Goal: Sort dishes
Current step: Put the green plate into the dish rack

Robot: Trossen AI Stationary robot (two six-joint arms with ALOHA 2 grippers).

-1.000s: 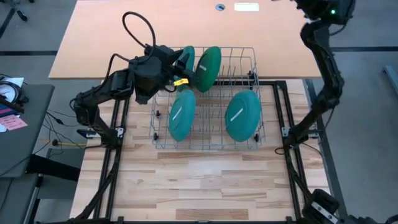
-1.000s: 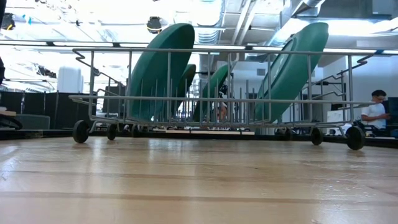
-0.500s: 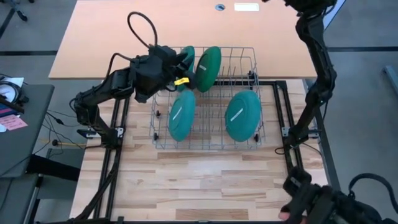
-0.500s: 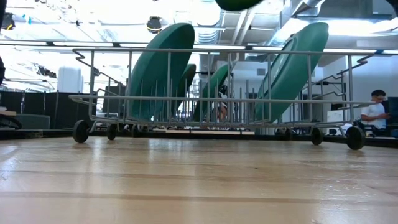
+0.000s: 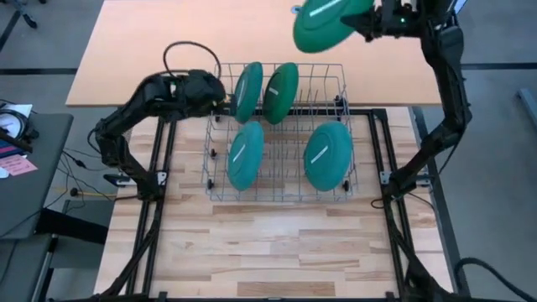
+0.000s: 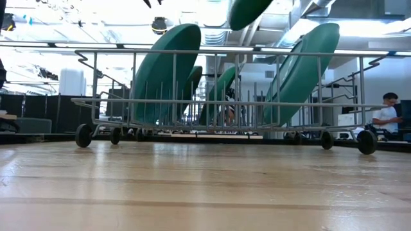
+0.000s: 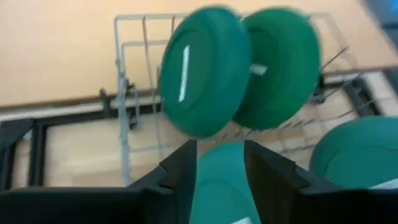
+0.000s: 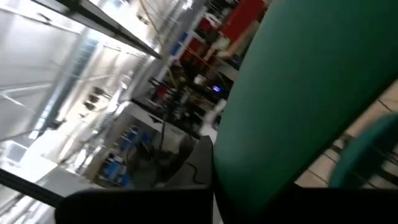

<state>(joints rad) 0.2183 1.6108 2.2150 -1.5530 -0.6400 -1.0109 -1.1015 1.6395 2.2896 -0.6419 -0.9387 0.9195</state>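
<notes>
Two round teal plastic plates (image 5: 245, 154) stand on edge in the near row of the grey wire rack (image 5: 348, 186), so its bars prop them up. Two dark green ones (image 5: 279, 91) stand behind. Beside them, the left claw (image 5: 220, 99) is partly open and empty. Farthest back, the right claw (image 5: 369, 23) pinches another green plate (image 5: 325, 23) high up, ready to slot in.

A pale wooden table (image 5: 277, 243) meets a tan desk (image 5: 168, 42) (a seated person (image 6: 388, 119) behind)
</notes>
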